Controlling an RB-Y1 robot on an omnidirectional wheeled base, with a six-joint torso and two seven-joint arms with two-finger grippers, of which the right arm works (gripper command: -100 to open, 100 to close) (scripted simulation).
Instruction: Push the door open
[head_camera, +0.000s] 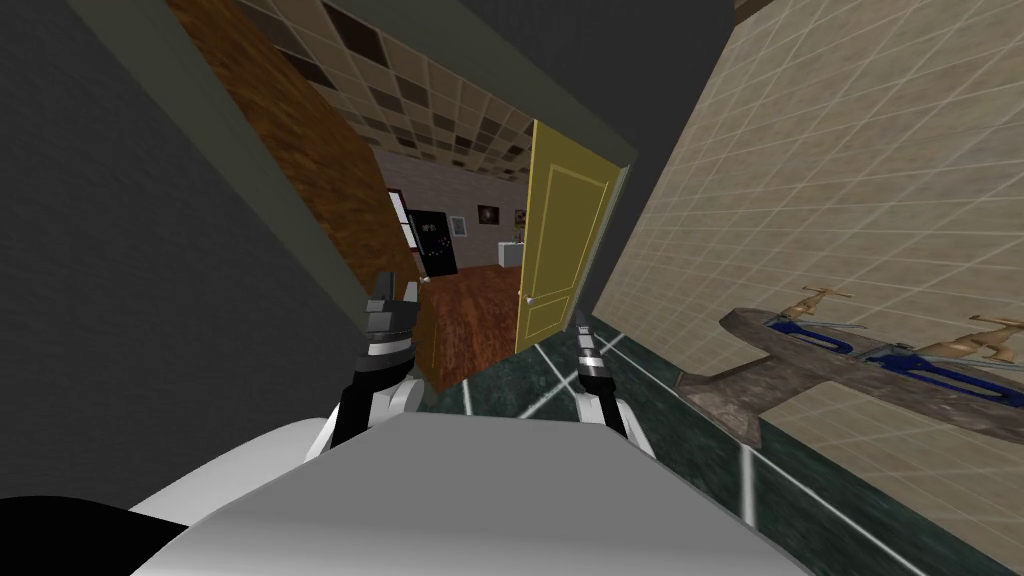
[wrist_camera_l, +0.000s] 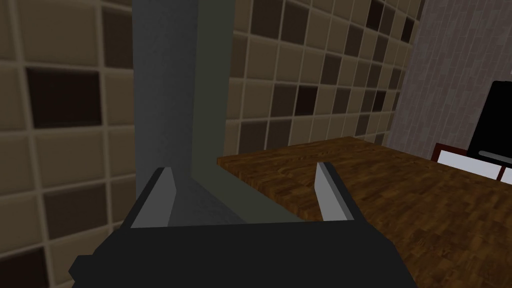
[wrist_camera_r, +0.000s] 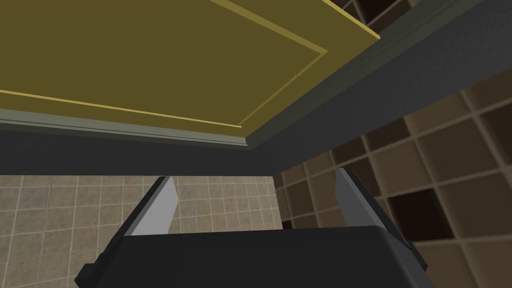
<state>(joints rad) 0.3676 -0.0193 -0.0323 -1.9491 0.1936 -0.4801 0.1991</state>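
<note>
The yellow panelled door (head_camera: 560, 240) stands swung well open, hinged on the right side of a dark grey-green frame (head_camera: 610, 215). Its small handle (head_camera: 527, 298) is on the free edge. My right gripper (head_camera: 582, 322) hangs just in front of the door's lower right corner, apart from it. In the right wrist view the door's (wrist_camera_r: 150, 60) yellow face and frame lie beyond my open right gripper (wrist_camera_r: 255, 200), nothing between the fingers. My left gripper (head_camera: 392, 292) is at the left jamb, open (wrist_camera_l: 245, 192), with the jamb's grey edge (wrist_camera_l: 200, 100) and a wooden door (wrist_camera_l: 390, 190) past it.
Through the doorway is a room with a wooden floor (head_camera: 480, 320), a black fridge (head_camera: 433, 243) and a white box. A stone sink (head_camera: 860, 365) with blue basins and brass taps juts from the tiled wall on my right. Dark green floor tiles (head_camera: 700, 440) lie under me.
</note>
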